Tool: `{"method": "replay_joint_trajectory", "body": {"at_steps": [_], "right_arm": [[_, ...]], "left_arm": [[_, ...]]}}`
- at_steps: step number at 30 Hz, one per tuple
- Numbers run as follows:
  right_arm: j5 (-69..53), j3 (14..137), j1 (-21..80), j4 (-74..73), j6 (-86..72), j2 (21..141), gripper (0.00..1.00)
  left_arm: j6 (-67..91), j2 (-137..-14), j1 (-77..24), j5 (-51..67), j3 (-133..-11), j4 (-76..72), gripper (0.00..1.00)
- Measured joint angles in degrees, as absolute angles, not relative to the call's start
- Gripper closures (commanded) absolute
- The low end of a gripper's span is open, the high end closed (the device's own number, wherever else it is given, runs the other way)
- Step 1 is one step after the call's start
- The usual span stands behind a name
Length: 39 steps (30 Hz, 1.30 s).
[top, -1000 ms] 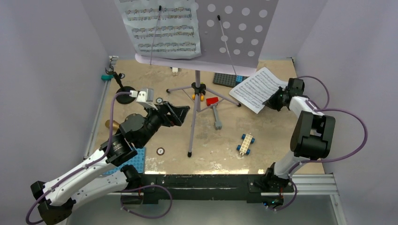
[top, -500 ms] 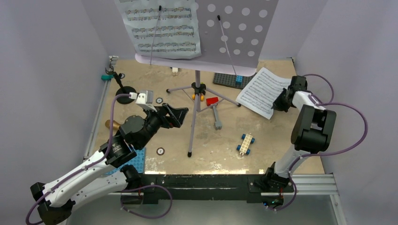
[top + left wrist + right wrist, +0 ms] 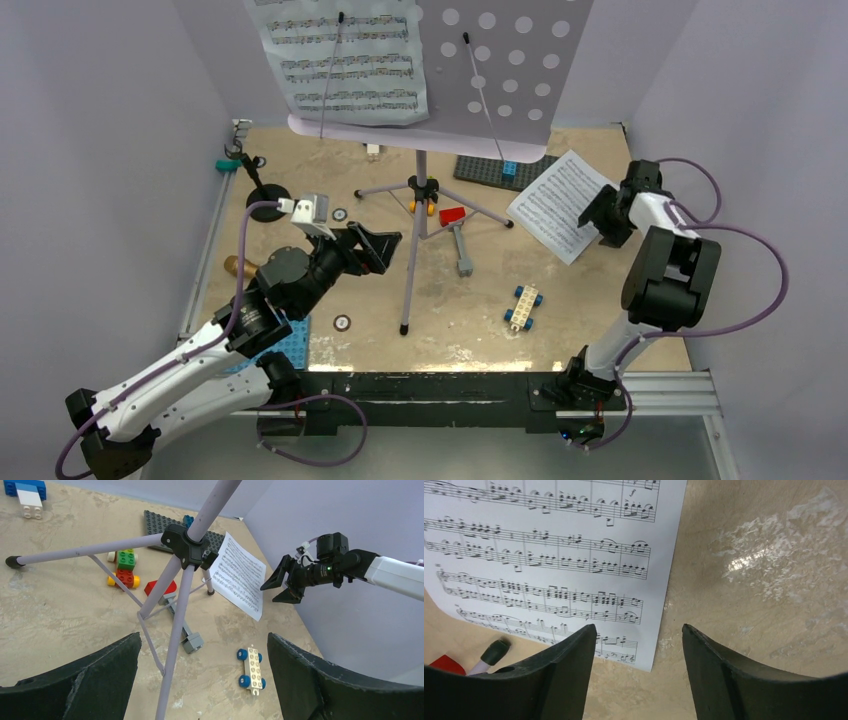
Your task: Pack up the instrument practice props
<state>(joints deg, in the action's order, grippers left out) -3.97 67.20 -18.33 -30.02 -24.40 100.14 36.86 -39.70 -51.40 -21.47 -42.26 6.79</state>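
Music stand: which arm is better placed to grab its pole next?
Left. The left gripper, open, faces the music stand pole close by; the right gripper is open at the loose sheet, far right.

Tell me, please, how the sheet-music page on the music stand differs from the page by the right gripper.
The page on the stand stands upright against the perforated desk, behind a thin black wire arm; the loose page lies on the table. The stand's page sits square to the top camera; the loose page is turned diagonally. Only the loose page lies before the open right gripper. Both are white printed sheet music.
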Motion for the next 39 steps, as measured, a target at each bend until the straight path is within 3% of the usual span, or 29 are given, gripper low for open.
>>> {"method": "replay_joint_trajectory", "body": {"at_steps": [6, 12, 18, 24, 27, 33, 39], "right_arm": [[-4.27, 69.78, -18.31, -32.14, -26.13, 93.43, 0.3], [-5.1, 67.4, -13.06, -26.68, -29.06, 76.73, 0.31], [-3.53, 55.2, 4.64, -18.33, -30.26, 56.95, 0.33], [0.58, 44.21, 15.88, -15.38, -29.85, 48.77, 0.35], [3.64, 40.23, 26.48, -14.26, -27.27, 44.29, 0.36], [12.84, 37.89, 47.2, -10.17, -18.98, 36.07, 0.38], [22.48, 39.72, 63.7, -4.1, -8.88, 36.53, 0.4]], "left_arm": [[36.95, -39.24, -51.4, -21.61, -42.26, 7.4, 0.0], [37.54, -38.92, -51.4, -24.45, -43.13, 11.0, 0.0], [39.79, -37.78, -51.4, -32.08, -48.21, 18.26, 0.0], [39.27, -33.01, -51.4, -36.03, -50.37, 21.06, 0.0], [36.86, -30.09, -51.4, -36.23, -50.37, 20.64, 0.02], [29.04, -27.31, -51.4, -34.72, -51.99, 18.57, 0.04], [20.88, -32.08, -51.4, -30.61, -61.69, 15.9, 0.06]]}}
